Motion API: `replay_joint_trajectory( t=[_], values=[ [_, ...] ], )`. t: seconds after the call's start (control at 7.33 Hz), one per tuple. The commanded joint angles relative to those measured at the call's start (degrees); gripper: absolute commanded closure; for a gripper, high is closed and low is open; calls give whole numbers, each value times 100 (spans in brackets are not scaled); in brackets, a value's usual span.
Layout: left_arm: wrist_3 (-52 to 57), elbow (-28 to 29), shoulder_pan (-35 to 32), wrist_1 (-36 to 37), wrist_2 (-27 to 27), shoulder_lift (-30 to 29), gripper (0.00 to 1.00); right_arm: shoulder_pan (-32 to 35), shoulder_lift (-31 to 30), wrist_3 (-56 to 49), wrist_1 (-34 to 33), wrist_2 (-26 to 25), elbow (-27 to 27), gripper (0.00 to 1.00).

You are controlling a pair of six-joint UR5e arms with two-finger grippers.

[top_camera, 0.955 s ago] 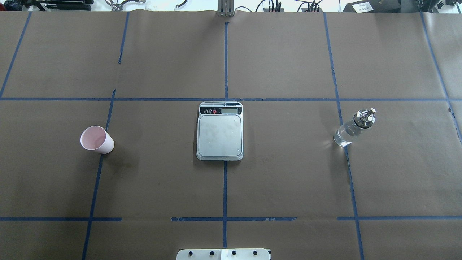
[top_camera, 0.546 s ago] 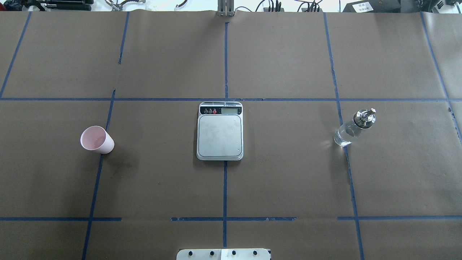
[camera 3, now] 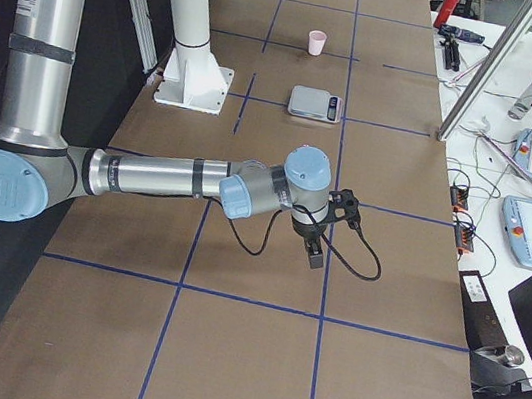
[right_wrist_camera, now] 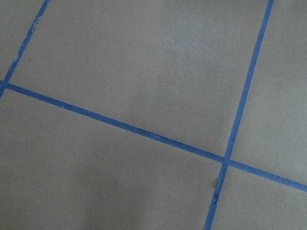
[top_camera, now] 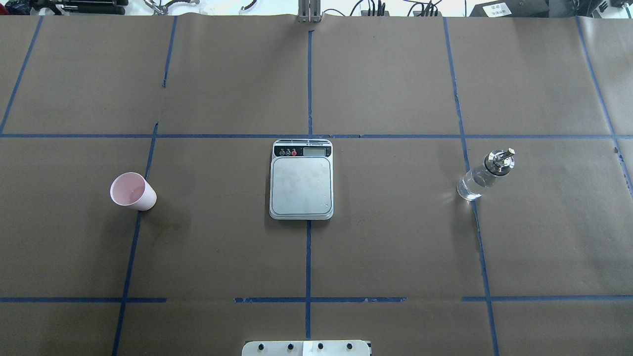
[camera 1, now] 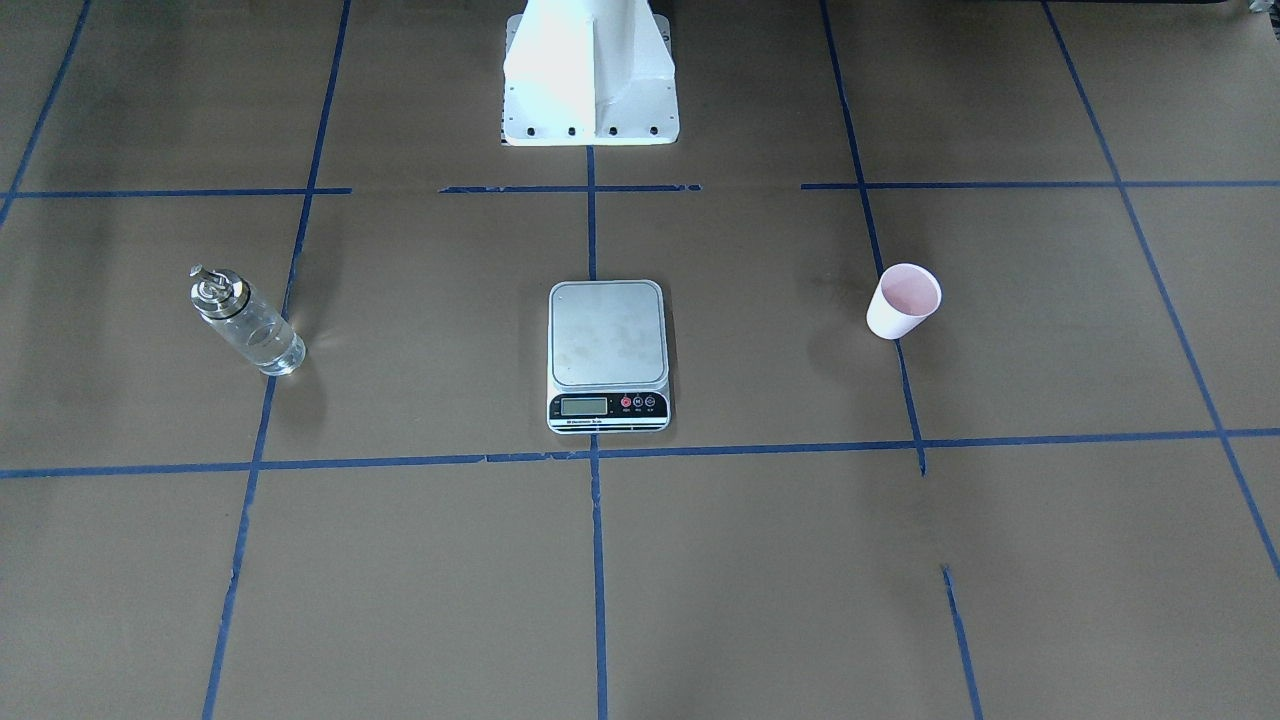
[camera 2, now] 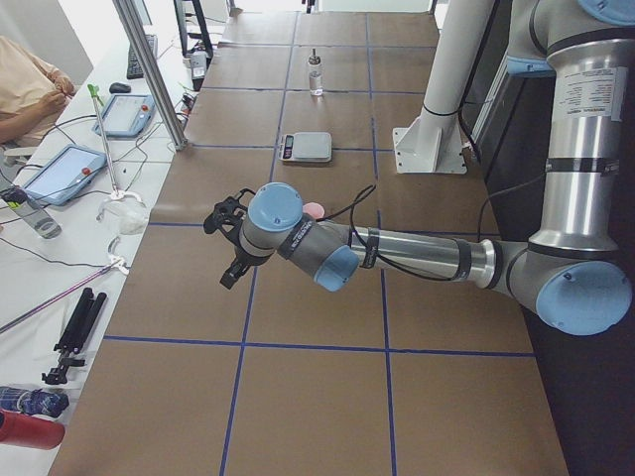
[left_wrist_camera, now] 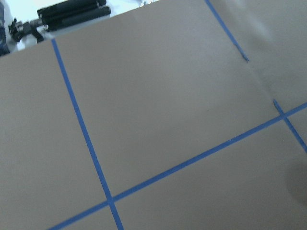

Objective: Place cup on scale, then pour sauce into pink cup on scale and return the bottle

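Observation:
The pale pink cup (top_camera: 132,192) stands upright on the table's left side, but on the right in the front view (camera 1: 903,301). The scale (top_camera: 301,180) lies at the table's middle, its steel platform bare. The glass bottle (top_camera: 484,175) of clear sauce stands upright on the right, but on the left in the front view (camera 1: 246,322). My left gripper (camera 2: 226,250) shows only in the left side view, beyond the cup toward the table's end; I cannot tell whether it is open. My right gripper (camera 3: 315,256) shows only in the right side view, near the other end; I cannot tell its state either.
Brown paper with a blue tape grid (top_camera: 309,257) covers the table. The robot's white base (camera 1: 590,75) stands at the near edge. Tablets, cables and tripods (camera 2: 74,174) lie on a white bench along the far side. The right wrist view shows only paper and tape; the left also shows a black tripod and part of the white bench.

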Motion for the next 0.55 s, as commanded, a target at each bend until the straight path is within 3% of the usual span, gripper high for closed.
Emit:
replay_joint_trajectory(
  t=[0.0, 0.14, 0.27, 0.41],
  values=[
    [-487, -19, 135, -483, -91, -52, 0, 4, 7, -9, 466, 3, -16, 0],
    [-1256, -64, 632, -581, -231, -52, 0, 4, -28, 105, 810, 3, -95, 0],
    [-2360, -116, 1046, -921, -41, -61, 0, 4, -37, 332, 831, 12, -87, 0],
    [-3407, -395, 1599, -1125, 1066, -43, 0, 4, -46, 404, 831, 12, -104, 0]
  ],
)
